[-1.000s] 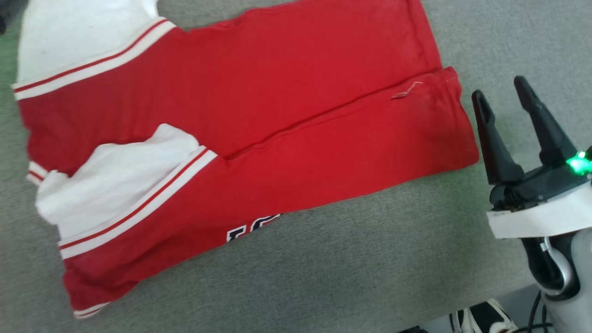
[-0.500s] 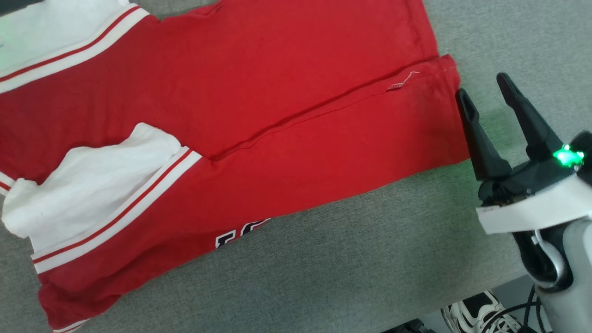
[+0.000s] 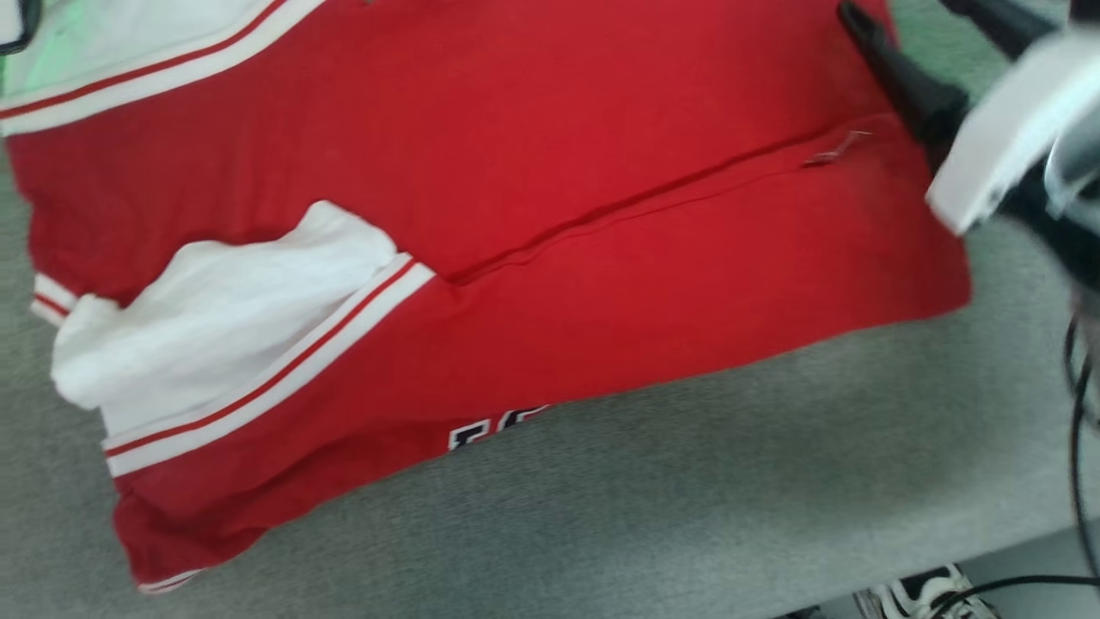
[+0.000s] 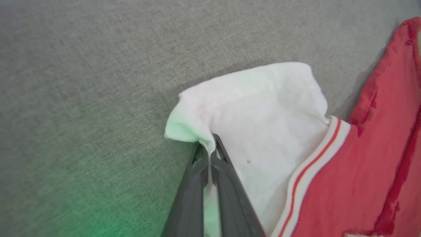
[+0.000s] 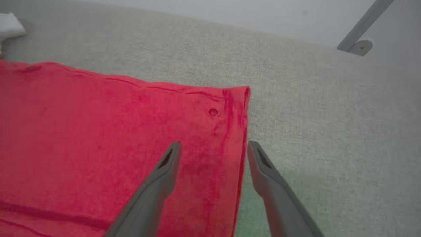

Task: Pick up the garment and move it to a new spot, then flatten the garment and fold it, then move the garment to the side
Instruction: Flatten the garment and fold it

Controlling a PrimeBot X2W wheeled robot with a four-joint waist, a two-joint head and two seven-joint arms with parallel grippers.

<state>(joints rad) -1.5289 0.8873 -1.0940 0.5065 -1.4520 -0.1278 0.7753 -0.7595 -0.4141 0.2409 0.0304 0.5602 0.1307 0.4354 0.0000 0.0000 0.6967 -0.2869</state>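
The garment (image 3: 550, 172), a red jersey, is being shown spread across the grey fabric-covered table (image 3: 687, 516). It is lying doubled lengthwise, with one long red edge laid against the other along a line down its middle. A corner of its white inner fabric (image 4: 263, 108) is being pinched by the left gripper (image 4: 209, 147), whose two dark fingers are being pressed together on the cloth, which is draping over their tips. The right gripper (image 5: 213, 144) is being held at the opposite end of the garment, its fingers set well apart and nothing being gripped between them. One fingertip is being seen over the red cloth and the other over the bare table just beyond the hemmed edge. Whether the tips are touching the cloth cannot be told. White-and-red striped trim (image 3: 275, 370) is being displayed beside a second white patch near the garment's left end. Part of the black, white-outlined lettering (image 3: 494, 425) is being glimpsed at the near edge. A loose thread (image 3: 838, 148) is being seen near the right end, and a shoe (image 3: 911, 597) below the table's edge.
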